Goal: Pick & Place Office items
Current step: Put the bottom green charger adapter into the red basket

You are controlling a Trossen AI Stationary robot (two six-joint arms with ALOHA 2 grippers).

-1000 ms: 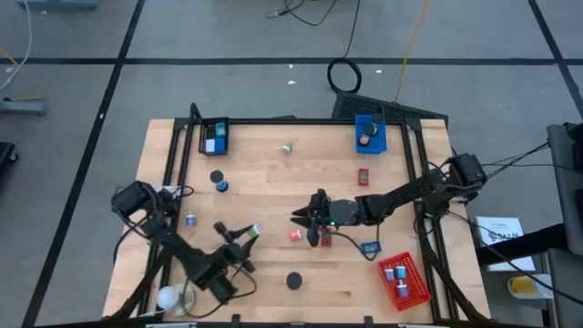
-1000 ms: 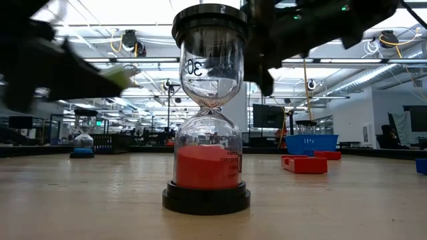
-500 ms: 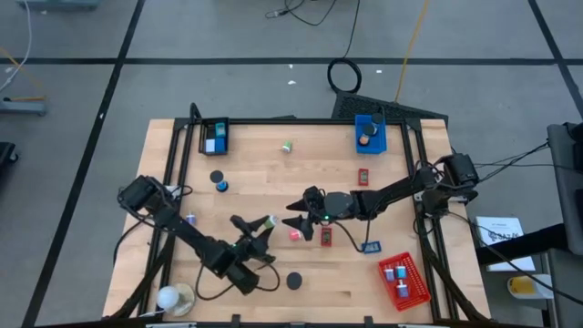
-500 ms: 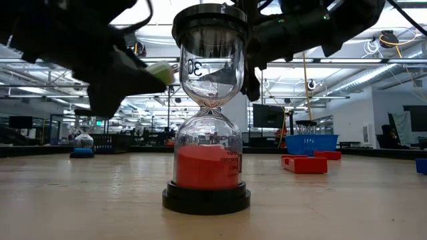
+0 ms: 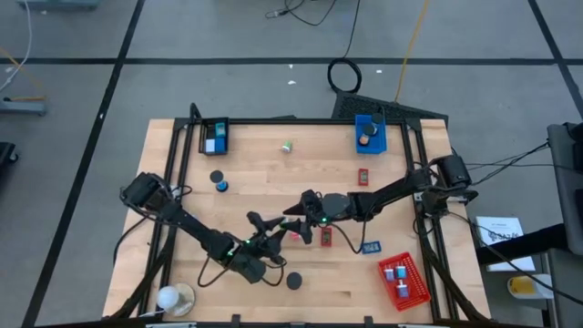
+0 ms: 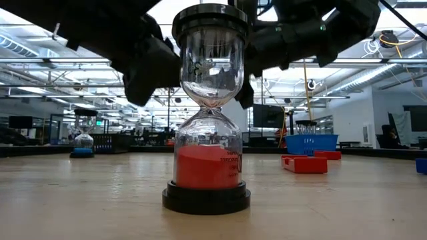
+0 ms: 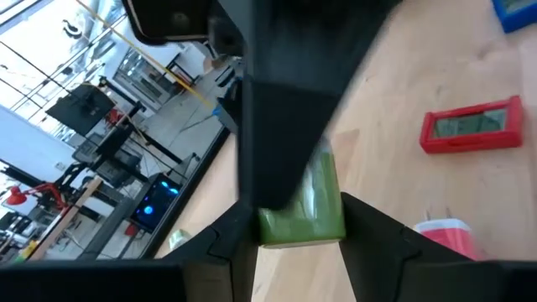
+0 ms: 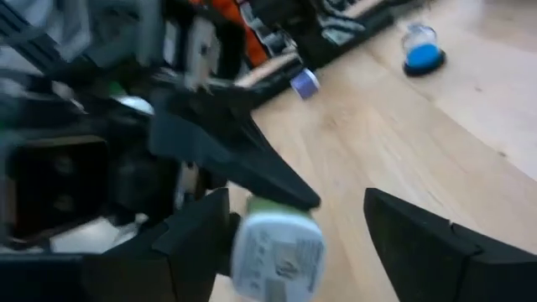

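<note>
Here the left gripper (image 7: 289,231) squeezes a small green and white roll (image 7: 304,210) between its two fingers, up above the middle of the table (image 5: 246,173). The right gripper (image 5: 302,221) hangs just beside it with fingers spread wide. The roll looks light and hard, likely slippery, so holding its flat ends seems safest.

Low view: hourglass (image 6: 207,113) blocks middle of desk (image 6: 100,200); both arms only dark blurred shapes at top edge, grippers not separable there

High view: green-white roll (image 5: 281,231) between two grippers, too small to tell who holds it

Left wrist: green roll partly behind dark finger

Right wrist: left arm blurred, own fingers cut by bottom edge
</note>
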